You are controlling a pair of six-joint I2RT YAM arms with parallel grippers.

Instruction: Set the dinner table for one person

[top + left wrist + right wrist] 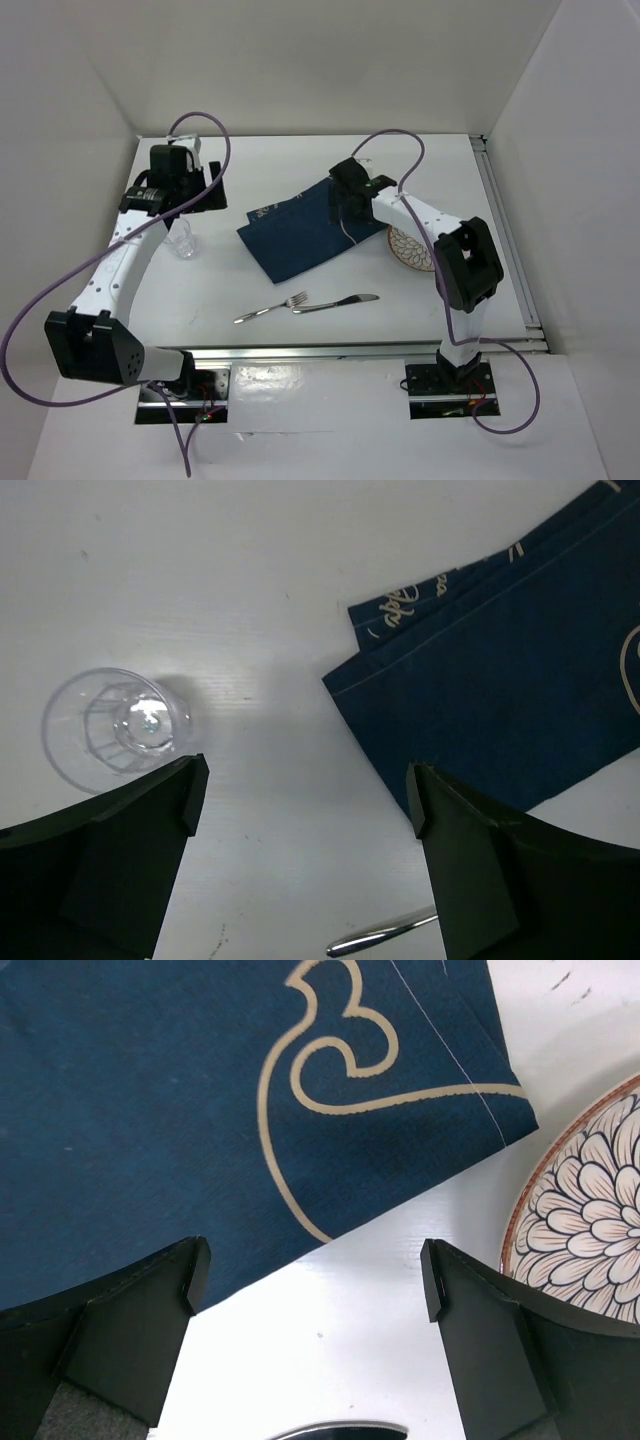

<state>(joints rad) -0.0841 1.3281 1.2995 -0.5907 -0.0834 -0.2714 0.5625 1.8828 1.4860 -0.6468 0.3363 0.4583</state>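
The white dinner table [290, 165] holds a navy blue placemat [300, 235] lying askew at the middle. A patterned plate [410, 250] sits off its right corner and a clear glass [185, 245] stands to its left. A fork [270, 308] and a knife [335, 303] lie in front. My left gripper [212, 190] is open and empty above the table between the glass [115, 725] and the placemat [500, 680]. My right gripper [345, 212] is open and empty over the placemat's right edge [200, 1090], beside the plate [585, 1230].
White walls enclose the table on the left, back and right. A metal rail [350, 350] runs along the near edge. The end of a silver utensil [385, 935] shows below the left fingers, and another silver edge [340, 1430] shows below the right ones.
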